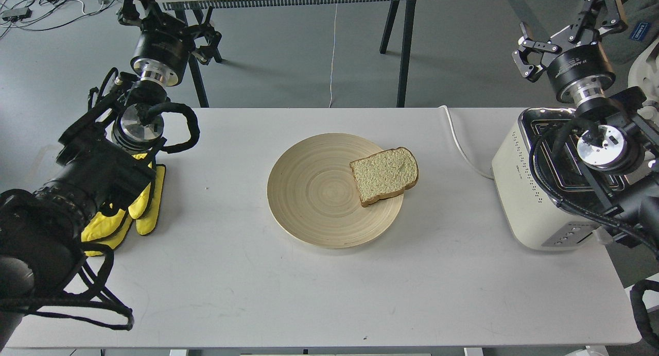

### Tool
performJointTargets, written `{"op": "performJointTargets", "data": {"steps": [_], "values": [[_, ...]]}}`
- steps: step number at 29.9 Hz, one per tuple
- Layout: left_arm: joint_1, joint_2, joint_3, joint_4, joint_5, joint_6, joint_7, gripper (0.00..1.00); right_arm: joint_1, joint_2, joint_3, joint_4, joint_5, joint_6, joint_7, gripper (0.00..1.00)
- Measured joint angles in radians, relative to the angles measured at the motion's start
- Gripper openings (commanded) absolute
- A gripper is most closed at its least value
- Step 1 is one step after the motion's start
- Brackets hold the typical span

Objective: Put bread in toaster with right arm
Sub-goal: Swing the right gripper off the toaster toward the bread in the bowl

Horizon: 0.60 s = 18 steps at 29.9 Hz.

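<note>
Pale bamboo plate, centre of the white counter. Bread: one slice, lying flat on the plate's right part, crust overhanging the rim. Toaster: cream-white, chrome top, at the counter's right edge, white cord running toward the far edge. Right end effector: raised beyond the toaster, fingers spread wide, empty. Left end effector: beyond the far left corner, open, empty. Yellow gloves: left edge.

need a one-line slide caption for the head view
Bread lies on the plate at mid-table, toaster to the right, right gripper raised open and empty.
</note>
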Motion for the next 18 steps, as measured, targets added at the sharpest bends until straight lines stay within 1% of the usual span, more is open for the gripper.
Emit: {"op": "performJointTargets", "data": {"steps": [5,10,14,18], "values": [[0.000,-0.003,0.001,0.000,0.000,-0.003,0.000,1.00,0.003,0.001,-0.016,-0.001,0.000,0.003,0.002,0.99],[0.000,0.003,0.000,0.000,0.000,-0.008,0.000,1.00,-0.001,-0.012,-0.069,0.033,-0.012,0.017,-0.004,0.98],[0.001,0.003,0.000,0.000,0.000,-0.009,0.001,1.00,0.014,-0.014,-0.145,0.051,-0.048,-0.037,-0.006,0.98],[0.002,0.002,0.000,0.000,0.000,-0.009,0.001,1.00,0.028,-0.025,-0.212,0.088,-0.164,-0.080,-0.006,0.98]]}}
